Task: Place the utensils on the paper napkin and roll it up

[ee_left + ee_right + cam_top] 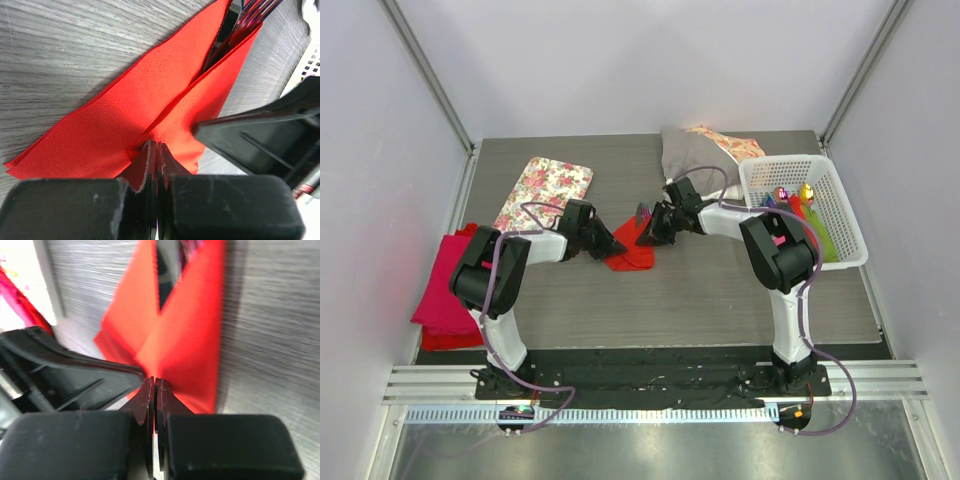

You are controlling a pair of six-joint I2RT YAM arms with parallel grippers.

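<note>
The paper napkin [632, 254] is bright red and lies partly folded over at mid-table. My left gripper [613, 246] is at its left edge and my right gripper [656, 232] at its right edge, so the two face each other closely. In the left wrist view the left gripper [157, 145] is shut on a raised fold of the napkin [125, 115], and dark purple utensils [252, 11] poke out of the fold's far end. In the right wrist view the right gripper [155, 380] is shut on the napkin [187, 340], with a utensil [169, 270] lying in the open fold.
A white basket [850, 215] of colourful items stands at the right. A floral cloth [545, 188] lies at the back left and a grey and floral bundle [698, 150] at the back. A magenta cloth stack [445, 290] sits at the left edge.
</note>
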